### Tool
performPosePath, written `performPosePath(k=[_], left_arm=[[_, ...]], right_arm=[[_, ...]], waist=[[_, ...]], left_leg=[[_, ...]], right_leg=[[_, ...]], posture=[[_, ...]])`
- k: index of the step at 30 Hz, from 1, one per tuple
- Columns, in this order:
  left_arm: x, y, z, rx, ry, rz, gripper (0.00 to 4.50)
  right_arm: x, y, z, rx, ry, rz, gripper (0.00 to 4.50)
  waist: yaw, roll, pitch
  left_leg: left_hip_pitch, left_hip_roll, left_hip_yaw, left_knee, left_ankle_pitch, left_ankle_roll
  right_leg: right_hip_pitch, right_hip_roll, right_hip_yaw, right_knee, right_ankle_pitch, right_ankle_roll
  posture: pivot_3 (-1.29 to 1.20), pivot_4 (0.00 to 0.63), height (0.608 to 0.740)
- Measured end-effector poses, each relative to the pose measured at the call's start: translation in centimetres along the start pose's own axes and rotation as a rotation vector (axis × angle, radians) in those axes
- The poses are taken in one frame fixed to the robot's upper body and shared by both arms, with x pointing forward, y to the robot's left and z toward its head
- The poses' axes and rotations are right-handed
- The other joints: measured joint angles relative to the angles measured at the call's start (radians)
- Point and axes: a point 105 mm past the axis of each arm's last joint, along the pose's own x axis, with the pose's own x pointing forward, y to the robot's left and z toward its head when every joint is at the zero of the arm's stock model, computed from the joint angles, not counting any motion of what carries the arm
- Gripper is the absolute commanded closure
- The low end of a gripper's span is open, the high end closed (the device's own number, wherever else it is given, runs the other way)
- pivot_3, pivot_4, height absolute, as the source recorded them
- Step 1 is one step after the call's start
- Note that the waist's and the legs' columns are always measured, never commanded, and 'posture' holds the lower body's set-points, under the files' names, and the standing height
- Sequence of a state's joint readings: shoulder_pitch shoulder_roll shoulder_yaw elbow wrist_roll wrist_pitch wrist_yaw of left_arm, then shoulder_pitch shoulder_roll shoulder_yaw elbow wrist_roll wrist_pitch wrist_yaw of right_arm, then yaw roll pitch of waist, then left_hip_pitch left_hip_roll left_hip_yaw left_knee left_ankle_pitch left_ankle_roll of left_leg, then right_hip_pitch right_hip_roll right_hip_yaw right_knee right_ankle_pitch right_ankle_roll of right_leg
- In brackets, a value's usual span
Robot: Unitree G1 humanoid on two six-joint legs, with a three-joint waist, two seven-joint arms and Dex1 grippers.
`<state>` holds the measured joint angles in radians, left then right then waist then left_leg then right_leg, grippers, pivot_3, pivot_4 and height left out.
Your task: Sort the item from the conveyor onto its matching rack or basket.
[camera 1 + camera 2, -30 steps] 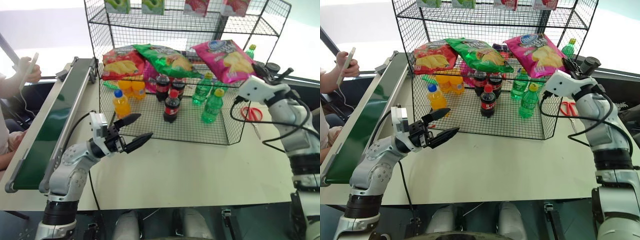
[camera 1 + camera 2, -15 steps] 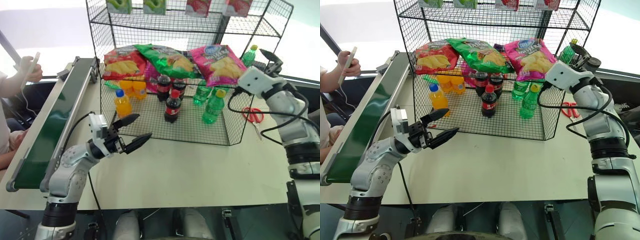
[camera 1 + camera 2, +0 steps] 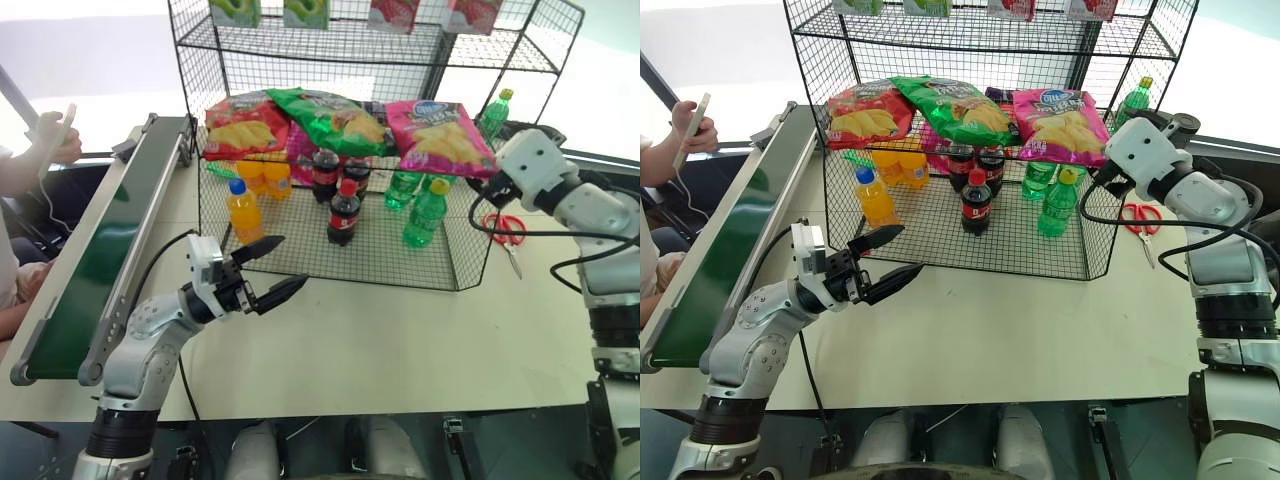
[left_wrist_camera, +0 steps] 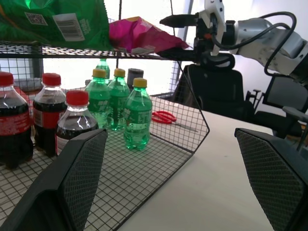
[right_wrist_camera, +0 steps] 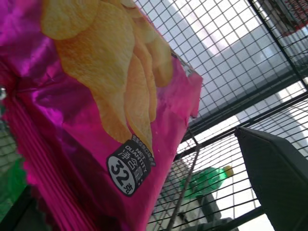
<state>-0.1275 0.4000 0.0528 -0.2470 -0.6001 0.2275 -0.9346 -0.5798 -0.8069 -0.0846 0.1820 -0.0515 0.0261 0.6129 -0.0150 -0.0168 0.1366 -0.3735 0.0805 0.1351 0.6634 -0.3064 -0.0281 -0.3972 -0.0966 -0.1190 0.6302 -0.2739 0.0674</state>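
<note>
The magenta-pink chip bag [image 3: 438, 135] lies flat on the right end of the middle shelf of the black wire rack [image 3: 300, 55], beside a green bag. My right gripper [image 4: 179, 35] stands open at the bag's right edge, one finger above that edge and one below it. The right wrist view shows the bag [image 5: 96, 106] close up, with one finger [image 5: 276, 178] apart from it. My left gripper [image 3: 268, 270] hangs open and empty over the table in front of the rack. The dark-green conveyor [image 3: 100, 250] runs along the left with nothing on it.
A red chip bag [image 3: 243, 122] and a green chip bag [image 3: 330, 115] share the middle shelf. Orange [image 3: 242, 208], cola [image 3: 343, 212] and green [image 3: 424, 212] bottles stand on the bottom tier. Red scissors [image 3: 505, 228] lie right of the rack. A person holding a phone [image 3: 55, 135] sits at far left.
My right gripper has opened and let go of the pink bag, which has settled flat on the shelf. The right wrist has rolled. The left arm has kept still.
</note>
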Motion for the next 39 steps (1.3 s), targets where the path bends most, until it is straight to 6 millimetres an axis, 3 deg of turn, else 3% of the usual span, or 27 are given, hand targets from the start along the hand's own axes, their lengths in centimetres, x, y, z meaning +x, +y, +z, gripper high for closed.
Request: performPosePath(k=[3, 6, 13, 14, 21, 27, 31, 35, 39], left_arm=[[0.0, 0.0, 0.0, 0.003, 0.000, 0.000, 0.00], [0.0, 0.0, 0.0, 0.005, -0.001, -0.002, 0.00], [0.0, 0.0, 0.1, 0.015, -0.005, -0.001, 0.00], [0.0, 0.0, 0.1, 0.016, -0.005, -0.001, 0.00], [-0.1, -0.1, -0.1, 0.008, -0.001, 0.002, 0.00], [0.3, -0.5, -0.4, 0.000, 0.006, -0.016, 0.00], [0.3, -0.5, -0.4, 0.003, 0.008, -0.011, 0.00], [0.2, -0.5, -0.4, 0.004, 0.009, -0.007, 0.00], [0.2, -0.7, -0.5, 0.003, 0.011, -0.006, 0.00]], right_arm=[[-0.1, 0.0, 0.2, 0.050, -0.011, 0.012, 0.02], [-0.1, 0.0, 0.7, 0.063, -0.029, 0.015, 0.87], [-0.1, -0.1, 1.3, 0.023, -0.072, 0.001, 4.41], [-0.1, -0.1, 1.4, 0.020, -0.076, -0.001, 4.47], [0.3, -0.5, 0.6, -0.059, -0.045, -0.066, 4.47], [2.1, -1.7, 1.2, -0.205, -0.054, -0.134, 4.47], [2.5, -1.0, 0.5, -0.207, -0.053, -0.113, 4.47], [2.5, -0.7, -0.2, -0.174, -0.042, -0.086, 2.87], [2.1, -0.6, -0.3, -0.122, -0.052, -0.045, 0.80]], waist=[[0.000, 0.000, 0.000], [0.000, 0.000, 0.000], [0.001, 0.000, 0.000], [0.000, 0.000, 0.000], [0.000, 0.000, 0.000], [-0.004, 0.001, 0.001], [0.000, 0.001, 0.001], [0.000, 0.001, 0.001], [-0.001, 0.001, 0.001]], left_leg=[[0.000, 0.000, 0.000, 0.000, 0.000, 0.001], [0.000, 0.000, 0.000, 0.000, -0.001, 0.001], [0.000, 0.000, 0.000, 0.000, 0.000, 0.001], [0.000, 0.000, 0.000, 0.000, 0.000, 0.000], [0.000, 0.000, 0.000, 0.000, 0.001, -0.001], [0.000, 0.000, 0.001, 0.000, 0.001, -0.002], [0.000, 0.000, 0.001, 0.000, 0.001, -0.002], [0.000, 0.000, 0.001, 0.000, 0.001, -0.002], [0.000, 0.000, 0.001, 0.000, 0.001, -0.002]], right_leg=[[0.000, 0.000, 0.000, 0.000, 0.000, 0.000], [0.000, 0.000, 0.000, 0.000, 0.000, 0.000], [0.000, 0.000, 0.000, 0.000, 0.000, 0.000], [0.000, 0.000, 0.000, 0.000, 0.000, 0.000], [0.000, 0.000, 0.000, 0.000, 0.000, 0.000], [-0.001, 0.000, 0.000, 0.000, 0.000, 0.000], [-0.001, 0.000, 0.000, 0.000, 0.000, 0.000], [0.000, 0.000, 0.000, 0.000, 0.000, 0.000], [0.000, 0.000, 0.000, 0.000, 0.000, 0.000]], posture=[[0.00, 0.150, 0.726], [0.00, 0.150, 0.726], [0.00, 0.150, 0.726], [0.00, 0.150, 0.726], [0.00, 0.150, 0.726], [0.00, 0.150, 0.726], [0.00, 0.150, 0.726], [0.00, 0.150, 0.726], [0.00, 0.150, 0.726]])
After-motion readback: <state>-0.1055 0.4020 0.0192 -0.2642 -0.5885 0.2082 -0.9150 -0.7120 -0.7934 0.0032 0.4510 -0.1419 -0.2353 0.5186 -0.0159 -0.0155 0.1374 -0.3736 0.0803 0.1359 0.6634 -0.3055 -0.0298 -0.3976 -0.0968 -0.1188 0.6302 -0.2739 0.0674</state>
